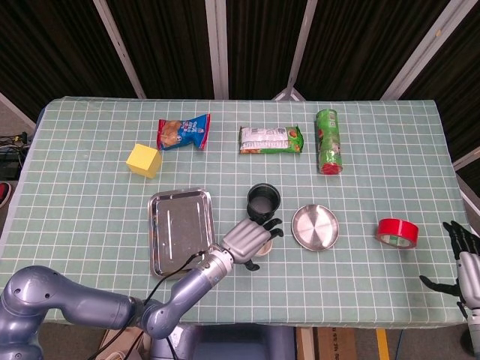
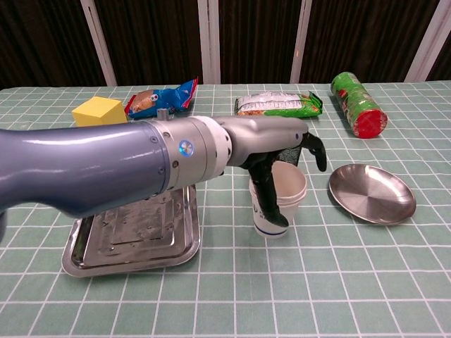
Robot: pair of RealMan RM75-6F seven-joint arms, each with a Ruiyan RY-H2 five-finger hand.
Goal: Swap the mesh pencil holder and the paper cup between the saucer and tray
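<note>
While the left hand (image 2: 282, 165) hovered spread over the paper cup (image 2: 278, 201), not gripping it, the cup stood on the checked tablecloth (image 1: 90, 187) between tray (image 1: 180, 229) and saucer (image 1: 315, 226), just before the mesh pencil holder (image 1: 263, 201). Judged light, thin-walled and easily crushed; best held gently about mid-wall. Right hand (image 1: 466, 259) hung spread at the table's edge; dark slatted panels stood behind.

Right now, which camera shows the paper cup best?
The chest view: the paper cup stands side-on on the table, with the left robot hand around it. In the head view the hand hides nearly all of the cup.
</note>
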